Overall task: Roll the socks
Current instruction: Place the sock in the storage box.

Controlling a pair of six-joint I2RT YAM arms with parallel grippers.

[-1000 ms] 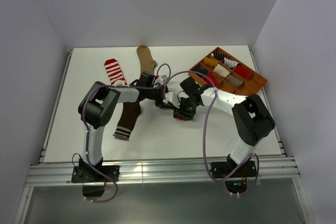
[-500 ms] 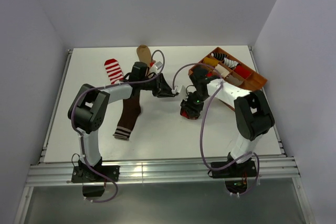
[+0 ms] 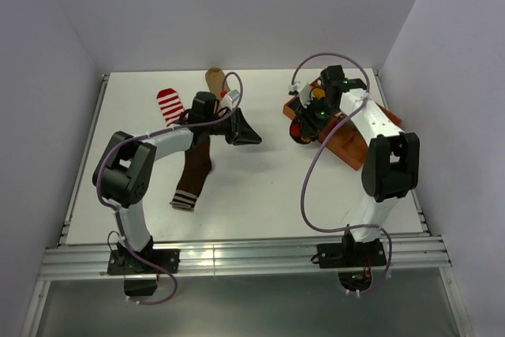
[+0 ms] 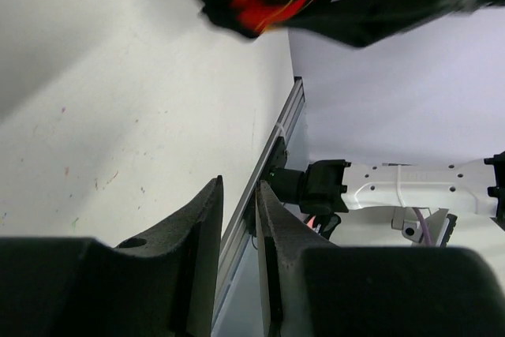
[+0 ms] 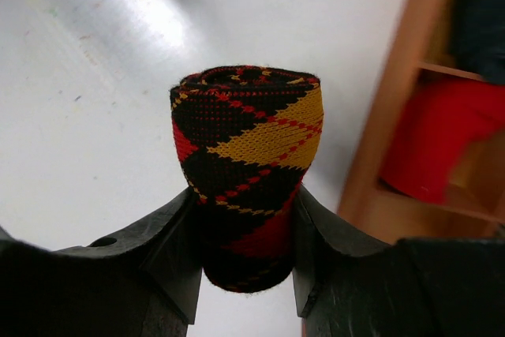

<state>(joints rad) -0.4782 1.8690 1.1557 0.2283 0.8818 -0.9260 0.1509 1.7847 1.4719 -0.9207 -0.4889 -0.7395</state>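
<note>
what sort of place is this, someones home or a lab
Most likely a robot lab work cell: a bare white table boxed in by plain grey walls, a left arm and a right arm bolted to a metal rail, with loose socks and a wooden divided tray.

I read the rolled sock (image 5: 246,140) as matt knitted cloth; right gripper (image 5: 245,193), grainy matt black plastic; tray (image 5: 394,116) at three o'clock, smooth brown; table (image 5: 79,116), white, faintly glossy.
</note>
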